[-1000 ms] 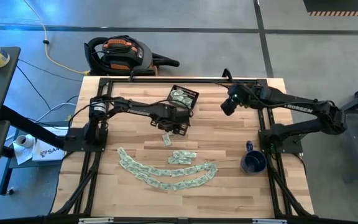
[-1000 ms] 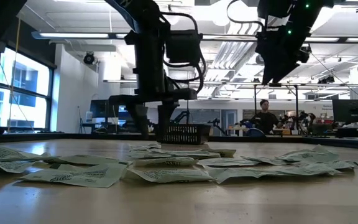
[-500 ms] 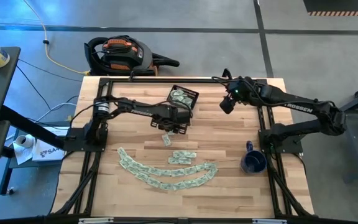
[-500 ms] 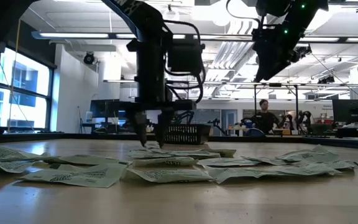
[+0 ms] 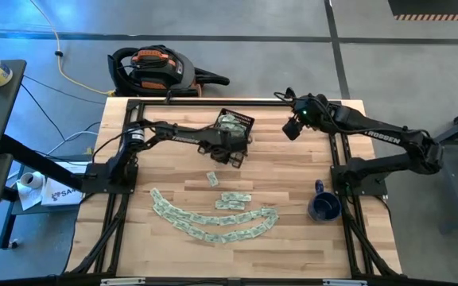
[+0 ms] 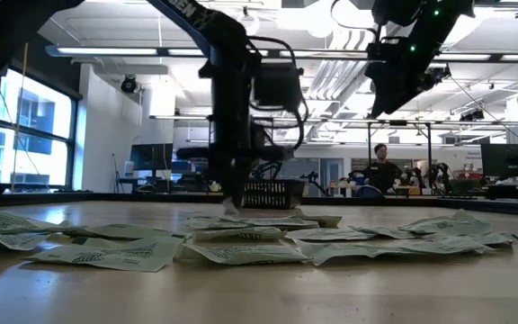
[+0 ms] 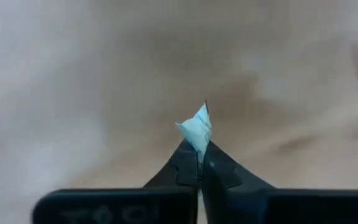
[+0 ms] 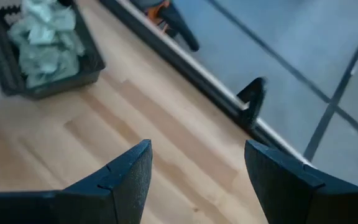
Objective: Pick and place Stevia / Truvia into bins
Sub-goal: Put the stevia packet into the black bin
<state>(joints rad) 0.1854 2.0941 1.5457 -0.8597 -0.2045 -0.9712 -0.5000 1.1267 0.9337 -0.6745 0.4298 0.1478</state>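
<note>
Sachet (image 7: 197,130) pinched between pressed-together left gripper (image 7: 200,163) tips, just beside basket (image 5: 237,123). Advice: lift clear of rim, centre over basket, release low. Right gripper (image 8: 194,171) idle, fingers spread, beyond basket. Remaining sachets (image 5: 213,218) on table (image 5: 293,171).

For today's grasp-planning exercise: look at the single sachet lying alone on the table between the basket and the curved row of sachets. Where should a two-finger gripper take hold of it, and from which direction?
The lone sachet lies flat on the table, apart from the row of sachets. Probably best to come straight down from above and pinch across its narrow width, near one short end. Its flat pose leaves no side to grip, and thin paper should buckle up between closing fingers.
</note>
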